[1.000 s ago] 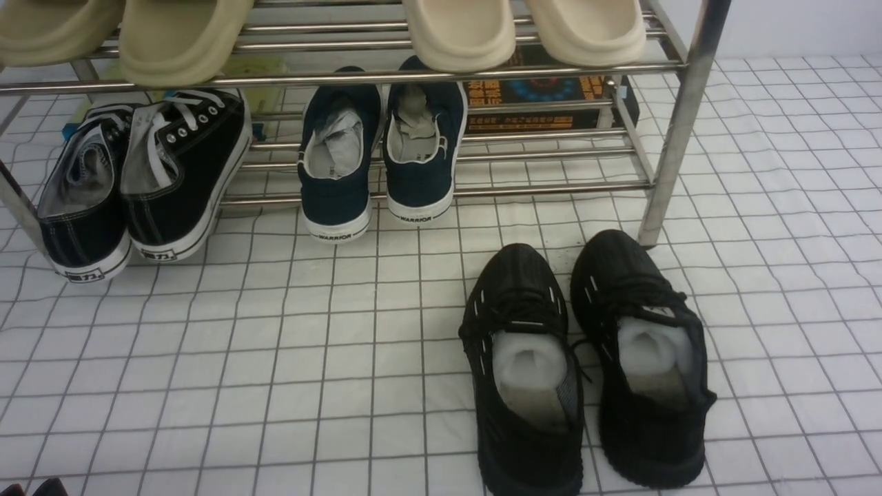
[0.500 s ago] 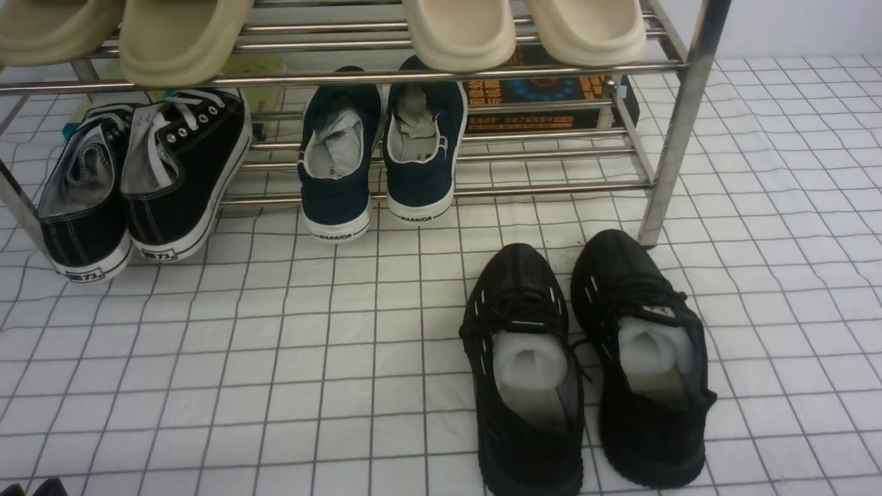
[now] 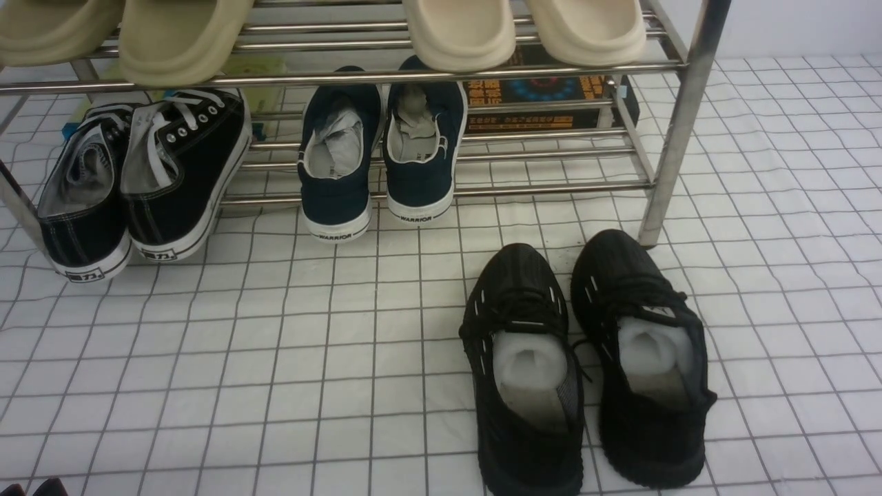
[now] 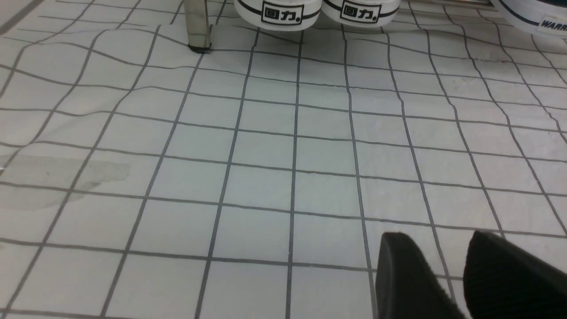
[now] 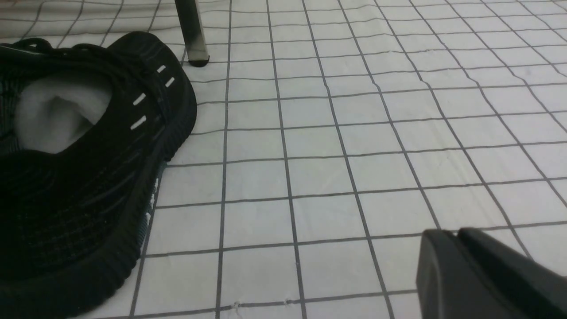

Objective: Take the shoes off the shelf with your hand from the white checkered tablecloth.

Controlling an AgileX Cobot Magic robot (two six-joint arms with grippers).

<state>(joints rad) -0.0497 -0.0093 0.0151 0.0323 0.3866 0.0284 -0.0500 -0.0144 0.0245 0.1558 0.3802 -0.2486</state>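
Seemingly nothing has shifted up front over the last second: the shoes (image 3: 586,365) sit side by side on the cloth (image 3: 241,358), just before the shelf (image 3: 679,124), so I judge the job done. My left wrist shows the left claw (image 4: 456,274) parted, empty. My right wrist shows the right claw (image 5: 456,257) nearly closed, gripping nothing, well apart from the shoe.

"WARRIOR" is printed on the white heel strips of the navy canvas sneakers (image 3: 375,155). "回力" is stamped on the white heels of the black canvas sneakers (image 4: 316,9).
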